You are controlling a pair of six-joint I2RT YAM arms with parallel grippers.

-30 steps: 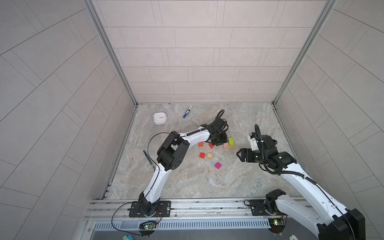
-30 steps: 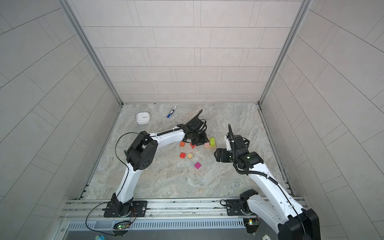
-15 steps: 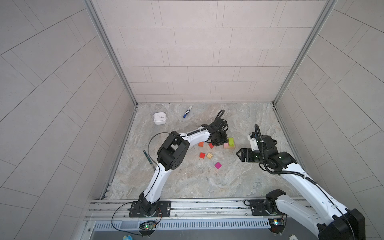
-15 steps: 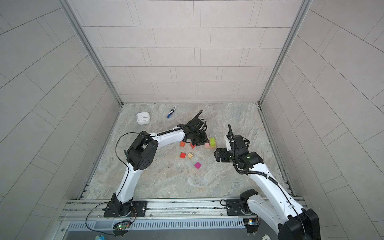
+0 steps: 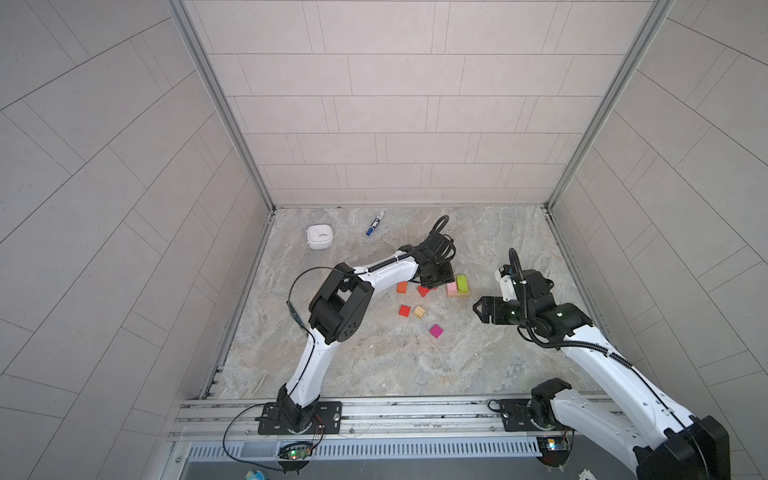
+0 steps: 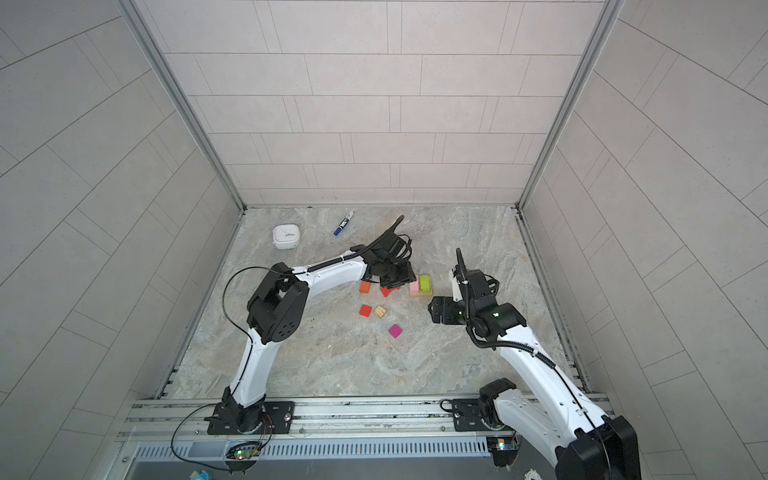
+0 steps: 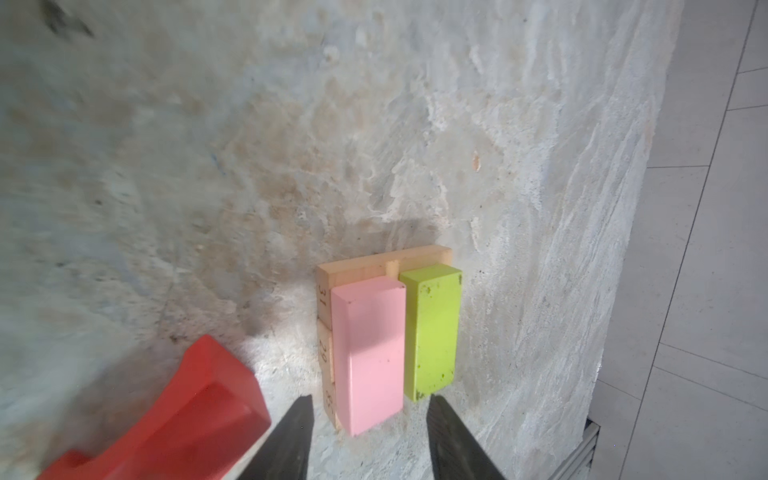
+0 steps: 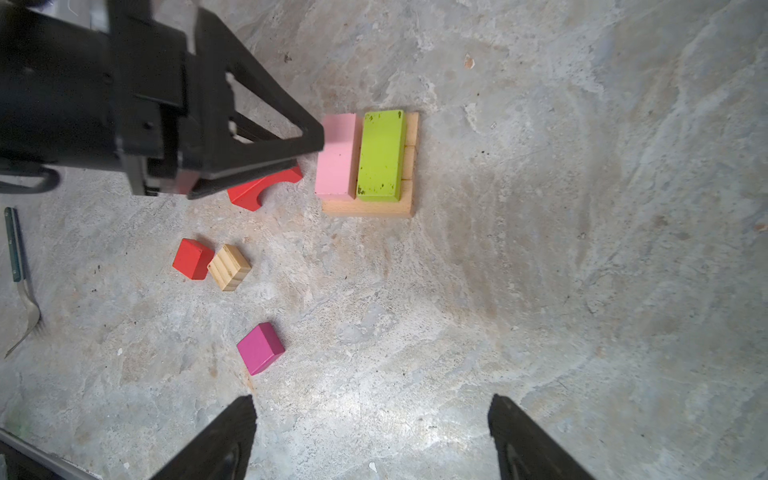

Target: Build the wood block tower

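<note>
Fingers (image 7: 297, 436) of the left gripper (image 7: 370, 398) stand apart, just left of the pink bar (image 7: 370, 349) atop the tower (image 7: 415, 257), red arch (image 7: 187, 415) just outside one finger. Right gripper (image 8: 372, 401) gapes wide, magenta cube (image 8: 261, 348) ahead of its fingertips (image 8: 241, 419).

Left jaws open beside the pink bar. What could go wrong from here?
1. The left gripper has its fingers open beside the pink bar. A skewed move could bump the bar, which seems to overhang the tan base slightly on the arch side.
2. The red arch lies on the table right beside that gripper, so a sideways swing may knock it away.
</note>
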